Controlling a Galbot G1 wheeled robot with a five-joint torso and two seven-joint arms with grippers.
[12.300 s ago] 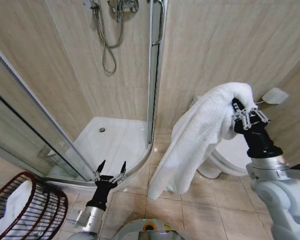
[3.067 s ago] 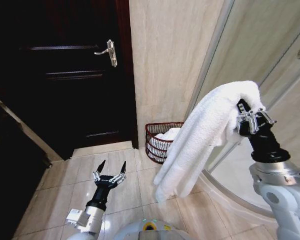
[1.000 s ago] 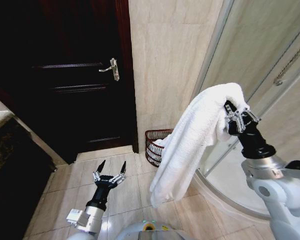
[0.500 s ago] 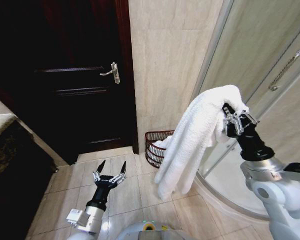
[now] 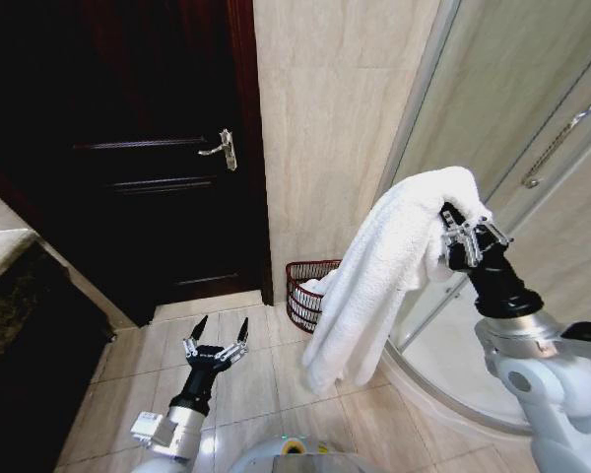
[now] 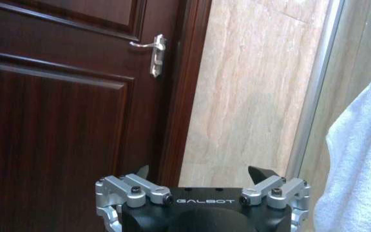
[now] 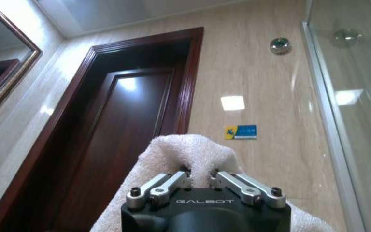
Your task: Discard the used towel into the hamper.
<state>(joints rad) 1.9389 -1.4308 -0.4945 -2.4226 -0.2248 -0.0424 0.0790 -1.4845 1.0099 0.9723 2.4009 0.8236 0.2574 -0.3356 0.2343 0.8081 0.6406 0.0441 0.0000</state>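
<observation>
A large white towel point(image 5: 384, 276) hangs from my right gripper point(image 5: 461, 233), which is raised at the right and shut on the towel's top fold point(image 7: 184, 153). The towel's lower end drapes down in front of the hamper point(image 5: 305, 289), a small dark reddish-brown ribbed basket on the floor against the wall, with white cloth inside it. The towel hides the hamper's right side. My left gripper point(image 5: 217, 337) is held low over the floor tiles, fingers spread open and empty. In the left wrist view the left gripper point(image 6: 202, 173) faces the door, with the towel point(image 6: 359, 159) at the frame's edge.
A dark wooden door point(image 5: 167, 168) with a metal handle point(image 5: 226, 147) stands left of the hamper. A beige tiled wall point(image 5: 325, 128) rises behind it. The glass shower enclosure point(image 5: 532, 138) and its curved base point(image 5: 443, 394) lie at right. Open floor tiles point(image 5: 266, 374) stretch between me and the hamper.
The whole head view has shifted slightly, so the camera moved; the door handle and hamper sit a little lower in the picture. My right gripper still holds the towel; the left arm is unchanged.
</observation>
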